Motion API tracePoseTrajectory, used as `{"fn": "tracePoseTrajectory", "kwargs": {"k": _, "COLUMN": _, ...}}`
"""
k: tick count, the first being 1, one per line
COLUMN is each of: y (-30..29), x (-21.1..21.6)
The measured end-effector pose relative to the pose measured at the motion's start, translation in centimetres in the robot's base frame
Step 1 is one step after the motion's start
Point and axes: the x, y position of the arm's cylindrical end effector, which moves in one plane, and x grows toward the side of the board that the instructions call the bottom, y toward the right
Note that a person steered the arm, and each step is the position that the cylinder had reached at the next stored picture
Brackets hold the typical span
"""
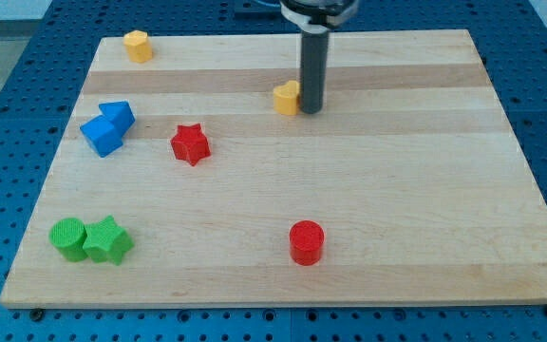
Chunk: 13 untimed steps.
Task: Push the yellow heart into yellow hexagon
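The yellow heart point(286, 97) lies on the wooden board at the upper middle. My tip point(311, 109) stands right against the heart's right side, touching it. The yellow hexagon point(138, 45) sits near the board's top left corner, far to the left of the heart and a little higher in the view.
A red star point(190, 144) lies left of and below the heart. Two blue blocks point(106, 127) sit together at the left. A green cylinder point(67, 237) and green star point(107, 240) touch at the bottom left. A red cylinder point(306, 241) stands at the bottom middle.
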Motion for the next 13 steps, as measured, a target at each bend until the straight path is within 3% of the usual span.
{"fn": "tracePoseTrajectory", "kwargs": {"k": 5, "y": -15.2, "x": -3.2}}
{"fn": "tracePoseTrajectory", "kwargs": {"k": 8, "y": -18.2, "x": -9.1}}
{"fn": "tracePoseTrajectory", "kwargs": {"k": 13, "y": -20.3, "x": -9.2}}
